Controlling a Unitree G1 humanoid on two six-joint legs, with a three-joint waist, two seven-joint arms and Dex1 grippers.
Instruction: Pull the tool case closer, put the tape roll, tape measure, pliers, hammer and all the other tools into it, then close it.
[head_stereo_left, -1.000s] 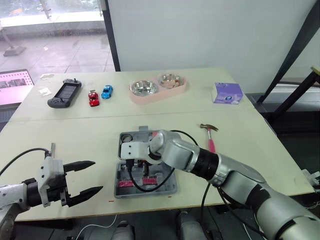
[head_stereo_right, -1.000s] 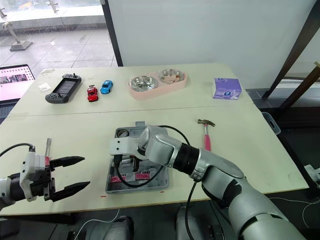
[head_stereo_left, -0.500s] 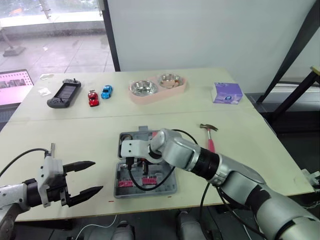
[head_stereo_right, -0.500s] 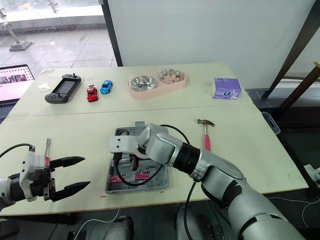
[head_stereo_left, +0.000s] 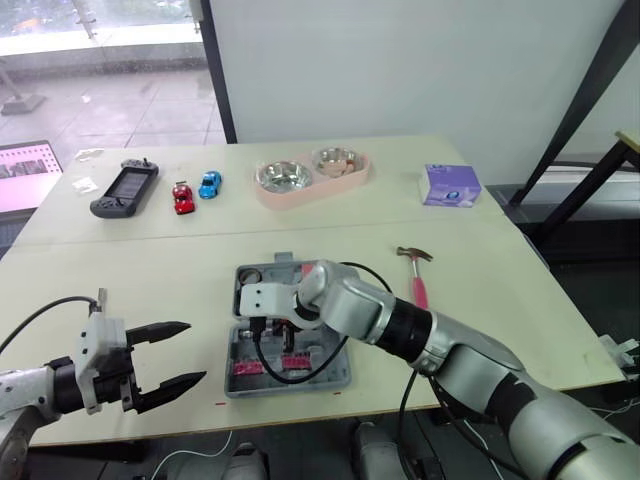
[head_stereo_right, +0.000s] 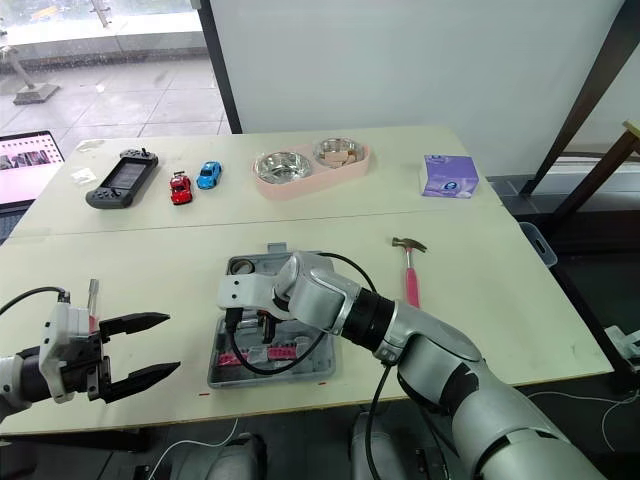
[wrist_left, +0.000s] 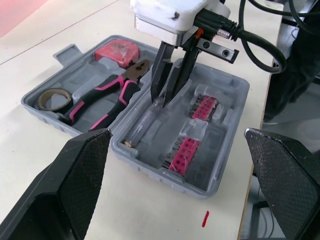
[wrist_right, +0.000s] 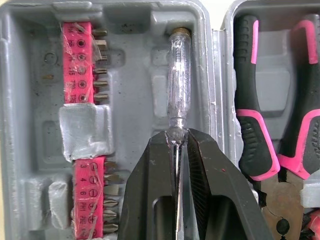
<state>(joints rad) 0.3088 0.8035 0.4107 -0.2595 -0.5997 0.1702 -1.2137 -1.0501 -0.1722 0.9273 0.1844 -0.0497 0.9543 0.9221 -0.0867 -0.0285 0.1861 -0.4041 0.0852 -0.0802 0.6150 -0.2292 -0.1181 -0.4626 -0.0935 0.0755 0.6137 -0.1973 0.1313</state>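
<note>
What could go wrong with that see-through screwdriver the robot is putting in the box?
1. The right gripper pinches the clear screwdriver only by its thin metal shaft. It might slip or twist and land crooked across the groove in the tool case, and then the lid may not shut flat.
2. The arm's black cable hangs in a loop over the case and could snag on it.
3. The hammer lies on the table outside the case, so it could get left out.

The open case (wrist_left: 235, 107) sits mid-front on the table (head_stereo_left: 150, 270), with the hammer (head_stereo_left: 417, 275) to its right. Its far half holds the tape roll (wrist_left: 52, 98), pliers (wrist_left: 107, 97) and tape measure (wrist_left: 116, 50); the near half holds the screwdriver (wrist_right: 178, 80), behind the bit strips (wrist_right: 82, 55). Console (head_stereo_left: 124, 188), cars (head_stereo_left: 196, 190), bowls (head_stereo_left: 312, 176) and tissue box (head_stereo_left: 450, 186) run left to right along the far edge.
</note>
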